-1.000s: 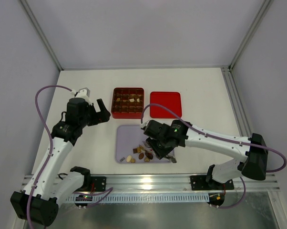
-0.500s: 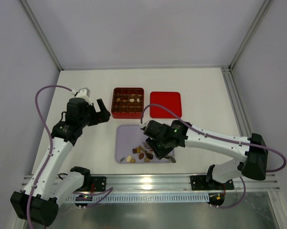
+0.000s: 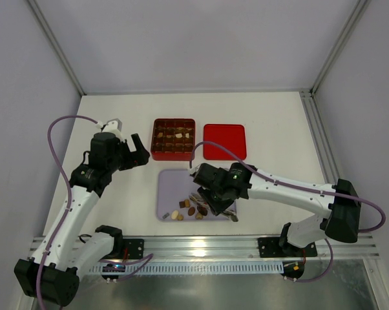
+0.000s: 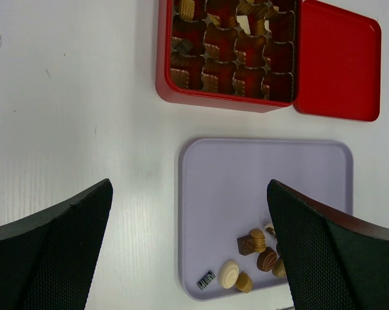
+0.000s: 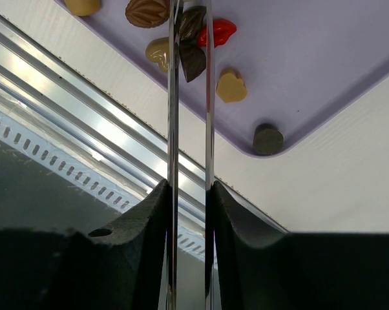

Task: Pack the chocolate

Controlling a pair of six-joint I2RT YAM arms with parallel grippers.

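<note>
Several chocolates point(image 3: 189, 209) lie along the near edge of the lilac tray point(image 3: 175, 183); in the left wrist view they point(image 4: 258, 248) are brown, tan and cream. The red compartment box point(image 3: 173, 137) holds several more. My right gripper point(image 3: 215, 201) hangs over the tray's near right part, shut on metal tweezers point(image 5: 175, 97). A dark brown chocolate point(image 5: 192, 61) sits between the blades, with a reddish one point(image 5: 221, 29) beside them; whether the dark one is gripped I cannot tell. My left gripper point(image 3: 137, 150) is open and empty, above the table left of the box.
The red lid point(image 3: 224, 141) lies flat right of the box. A small striped piece point(image 4: 206, 279) is at the tray's near left corner and a dark round piece point(image 5: 267, 139) at its near right corner. The metal rail point(image 3: 201, 245) runs along the table's near edge.
My right gripper has edged slightly lower over the tray. The left arm has not moved.
</note>
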